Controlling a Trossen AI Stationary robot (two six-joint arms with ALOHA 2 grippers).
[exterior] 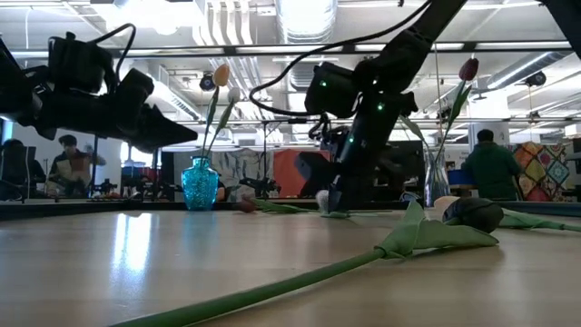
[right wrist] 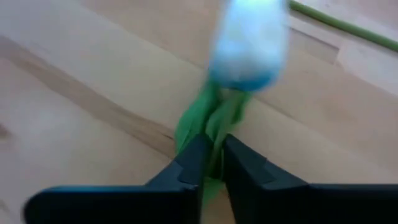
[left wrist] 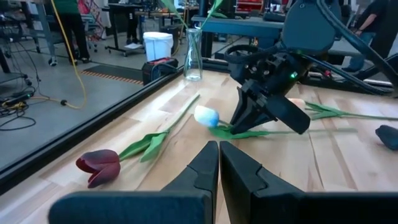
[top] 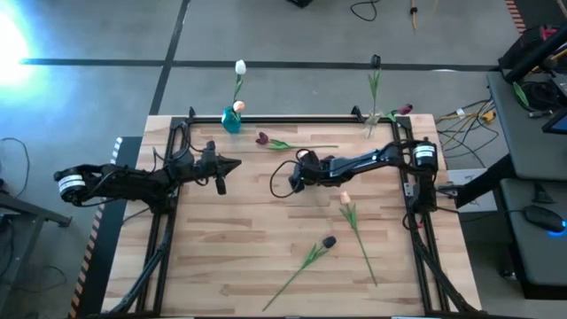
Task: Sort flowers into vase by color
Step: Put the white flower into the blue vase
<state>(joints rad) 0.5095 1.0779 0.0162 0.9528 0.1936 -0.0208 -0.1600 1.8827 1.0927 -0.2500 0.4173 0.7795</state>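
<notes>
While the left gripper (top: pixel 232 164) hovers with jaws closed on nothing, the right gripper (right wrist: pixel 211 163) is pinched on the stem of a white tulip (right wrist: pixel 250 43) at mid-table. Wooden table (top: pixel 230 257): dark red tulip (top: pixel 263 139), peach tulip (top: pixel 345 199) and black tulip (top: pixel 329 241) lying loose. Blue vase (top: pixel 231 119) and clear vase (left wrist: pixel 193 56) stand at the far edge. Room: grey floor, people at benches.

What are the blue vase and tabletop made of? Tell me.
The blue vase looks like glossy translucent glass: light glints through its textured body. The tabletop looks like pale wood planks with a smooth sealed finish: visible grain, seams and soft reflections. Neither is certain.
</notes>
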